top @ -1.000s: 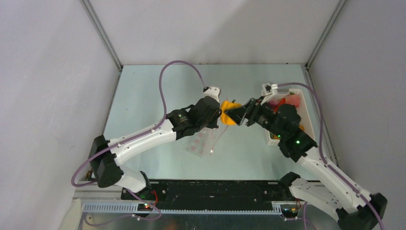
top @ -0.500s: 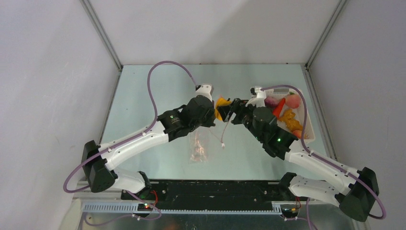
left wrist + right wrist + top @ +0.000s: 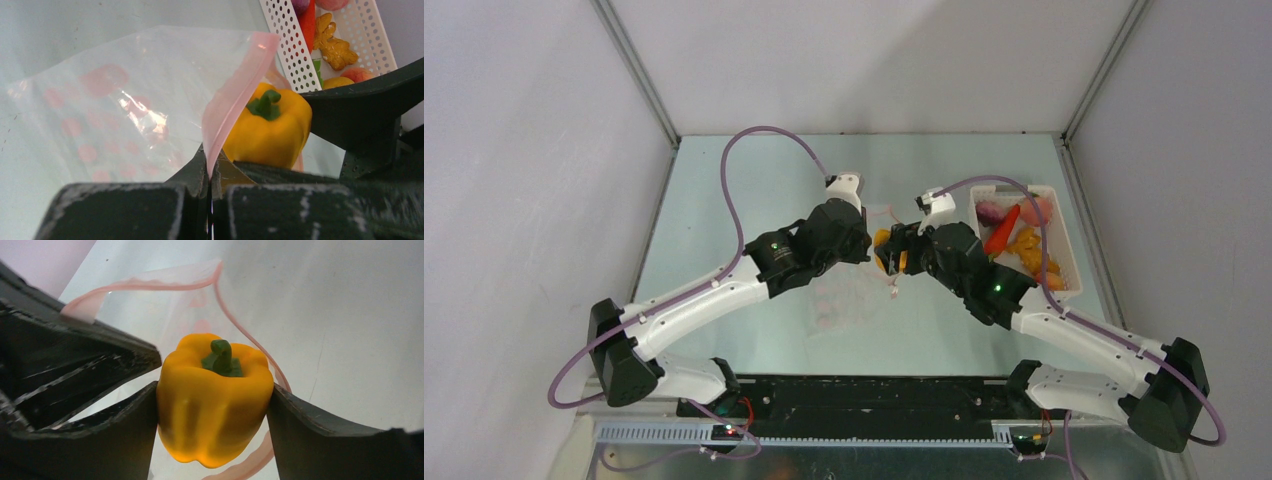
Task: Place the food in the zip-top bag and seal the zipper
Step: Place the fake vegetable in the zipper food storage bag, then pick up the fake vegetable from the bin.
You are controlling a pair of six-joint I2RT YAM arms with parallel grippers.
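Note:
My right gripper [image 3: 894, 252] is shut on a yellow toy bell pepper [image 3: 215, 400] with a green stem. It holds the pepper at the open mouth of the clear zip-top bag [image 3: 115, 100], which is printed with pink dots. The pink zipper strip [image 3: 150, 284] loops around the pepper. My left gripper [image 3: 210, 162] is shut on one lip of the zipper strip [image 3: 232, 95] and holds the mouth up. The bag [image 3: 839, 300] hangs down toward the table below it. The pepper also shows in the left wrist view [image 3: 267, 127], just right of the pinched lip.
A white slotted basket [image 3: 1069, 260] stands at the right and holds more toy food: a red piece [image 3: 1002, 230], a purple one [image 3: 990, 211], a pink one [image 3: 1039, 208] and orange ones [image 3: 1027, 245]. The basket's wall [image 3: 287, 45] is well to the right of the pepper.

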